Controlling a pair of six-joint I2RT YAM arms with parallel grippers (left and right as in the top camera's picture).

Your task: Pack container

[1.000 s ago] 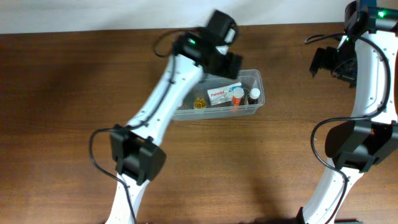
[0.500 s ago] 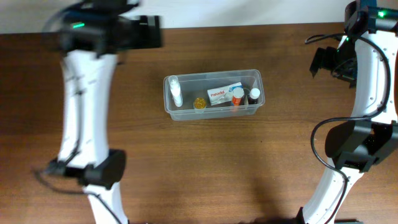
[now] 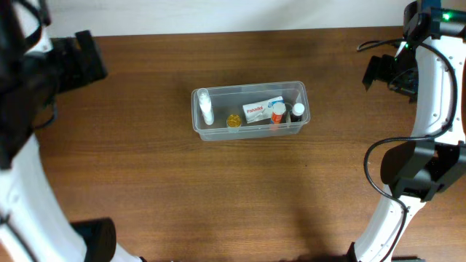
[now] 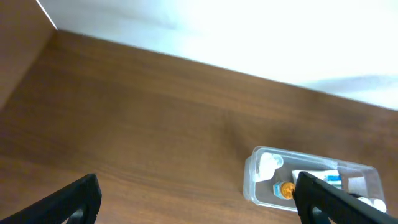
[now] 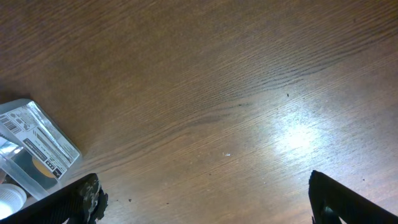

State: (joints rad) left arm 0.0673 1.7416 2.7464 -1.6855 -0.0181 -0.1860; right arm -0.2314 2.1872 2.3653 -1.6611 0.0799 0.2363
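- Only the overhead view takes in the whole container (image 3: pixel 251 132). It sits mid-bench (image 3: pixel 145 182), open side up and well apart from both arms.
- Its long axis runs across that picture, with the right end tilted slightly toward the far edge.
- Inside, from left to right, are a white bottle (image 3: pixel 206 108), a small yellow round item (image 3: pixel 233 120), a white box (image 3: pixel 263 109), a white-capped orange bottle (image 3: pixel 277 113) and a dark bottle with a white cap (image 3: pixel 298 110).
- The box reads "Panadol" in red.
- The left wrist view shows the container far off at lower right. The left claw (image 4: pixel 198 186) is spread wide over bare wood, with nothing between its fingers.
- The right wrist view catches only one end of the container at the left edge, with a printed sticker too small to read. The right claw (image 5: pixel 204 185) is also spread wide and empty.
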